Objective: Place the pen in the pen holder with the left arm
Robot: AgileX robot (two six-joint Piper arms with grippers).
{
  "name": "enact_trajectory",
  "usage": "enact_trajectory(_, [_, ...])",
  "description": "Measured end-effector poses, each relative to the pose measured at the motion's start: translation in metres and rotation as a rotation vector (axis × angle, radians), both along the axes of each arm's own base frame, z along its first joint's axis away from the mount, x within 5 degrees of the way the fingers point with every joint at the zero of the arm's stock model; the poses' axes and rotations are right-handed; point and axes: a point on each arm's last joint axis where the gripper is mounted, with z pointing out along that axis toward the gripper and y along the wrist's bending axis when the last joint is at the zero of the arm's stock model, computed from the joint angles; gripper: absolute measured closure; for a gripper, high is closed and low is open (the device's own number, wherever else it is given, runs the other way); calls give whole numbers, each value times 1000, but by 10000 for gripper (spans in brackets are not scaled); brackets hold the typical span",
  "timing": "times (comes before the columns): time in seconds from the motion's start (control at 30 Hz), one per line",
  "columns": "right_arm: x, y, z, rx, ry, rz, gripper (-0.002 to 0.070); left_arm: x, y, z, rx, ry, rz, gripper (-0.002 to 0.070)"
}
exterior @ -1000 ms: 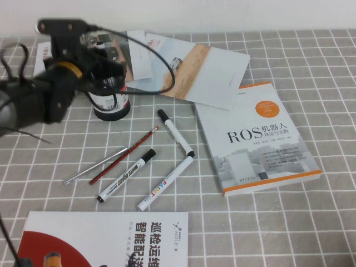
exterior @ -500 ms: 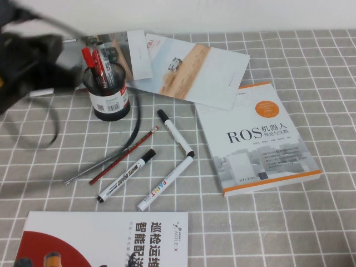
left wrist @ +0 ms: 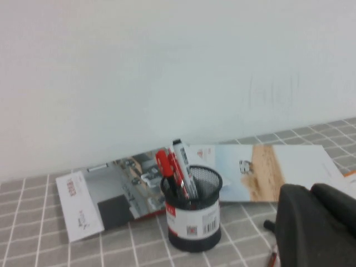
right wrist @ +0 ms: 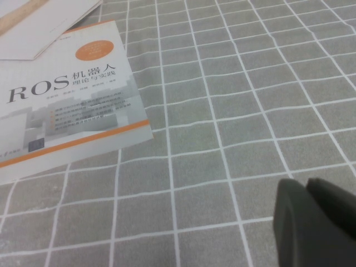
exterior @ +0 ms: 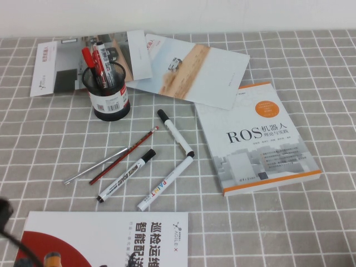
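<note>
"ROS" on book [exterior: 257, 139]; "PAINT" on marker [exterior: 165, 183]; "AGILE X" on booklet [exterior: 111, 239].

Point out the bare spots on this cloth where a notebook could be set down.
Free: right of the ROS book to the table edge, and left of the pen holder down to the booklet. Crowded: the markers between holder and book. The left end effector hangs back from the holder; the right end effector is above bare cloth.

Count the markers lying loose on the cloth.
3: slim white marker with black ends beside the ROS book, whiteboard marker, PAINT marker. More stand in the black mesh holder. Left pincer and right pincer touch none.
</note>
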Motion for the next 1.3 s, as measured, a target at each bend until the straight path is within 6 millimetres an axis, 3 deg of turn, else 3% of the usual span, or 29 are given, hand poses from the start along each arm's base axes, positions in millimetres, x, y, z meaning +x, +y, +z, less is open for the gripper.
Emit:
enact_trajectory(0.13, [0,0,0,0,0,0,691,-10,3,-10,8,12,2,678])
enact_trajectory(0.4, [0,0,0,0,0,0,691,-11,5,-37,29,94,12,678])
enact_trajectory(0.73, [0,0,0,0,0,0,691,-34,25,-98,-124,-4,201,678])
enact_trajectory(1.0, [0,0,0,0,0,0,691,-47,28,-115,-145,-69,220,678])
enact_trajectory(1.3, [0,0,0,0,0,0,691,-50,27,-141,-94,213,234,678])
